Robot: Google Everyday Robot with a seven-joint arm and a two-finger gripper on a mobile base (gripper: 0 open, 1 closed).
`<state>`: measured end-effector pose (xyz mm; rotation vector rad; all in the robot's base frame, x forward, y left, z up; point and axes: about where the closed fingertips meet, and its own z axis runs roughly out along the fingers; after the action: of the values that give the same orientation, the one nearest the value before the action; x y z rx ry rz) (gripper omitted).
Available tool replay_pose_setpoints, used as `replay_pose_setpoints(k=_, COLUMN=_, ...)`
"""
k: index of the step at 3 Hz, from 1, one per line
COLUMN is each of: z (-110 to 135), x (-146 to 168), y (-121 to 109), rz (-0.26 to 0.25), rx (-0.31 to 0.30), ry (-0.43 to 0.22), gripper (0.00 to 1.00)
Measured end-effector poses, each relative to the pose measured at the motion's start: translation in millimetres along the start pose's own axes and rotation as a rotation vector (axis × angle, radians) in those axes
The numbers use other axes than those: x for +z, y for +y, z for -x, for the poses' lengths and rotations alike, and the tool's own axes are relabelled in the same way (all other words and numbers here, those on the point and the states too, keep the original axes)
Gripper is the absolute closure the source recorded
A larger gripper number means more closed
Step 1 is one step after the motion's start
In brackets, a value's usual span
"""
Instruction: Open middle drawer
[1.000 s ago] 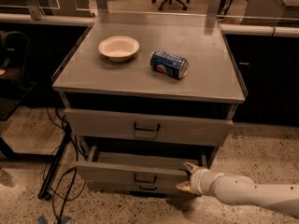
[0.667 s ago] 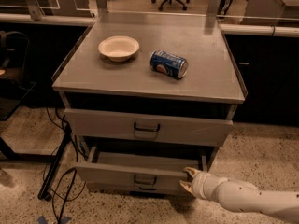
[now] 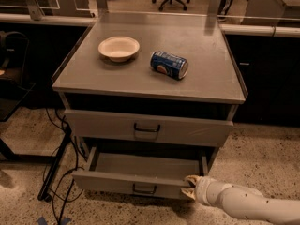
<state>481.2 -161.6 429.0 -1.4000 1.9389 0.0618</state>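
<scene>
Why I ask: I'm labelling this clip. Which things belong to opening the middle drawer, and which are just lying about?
Part of the job:
- middle drawer, pulled partly out
- its handle
- gripper, at the right end of that drawer's front

Just lying about:
- bowl and can, on the cabinet top
- upper drawer, shut
- cables on the floor
</scene>
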Motion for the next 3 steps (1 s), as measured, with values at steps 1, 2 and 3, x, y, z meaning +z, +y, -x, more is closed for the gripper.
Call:
replay_pose_setpoints(k=1, z=3, x=-8, y=-1, rz=-0.019, rx=-0.020, ry=-0.006, gripper=1.00)
replay_pose_setpoints(k=2, z=-1, x=-15, y=10, rz=-0.020, rx=-0.019, ry=-0.006, gripper=1.00)
replay_pose_setpoints(k=3, z=-1, x=-15, y=10, rz=-0.020, rx=-0.019, ry=-0.006, gripper=0.87)
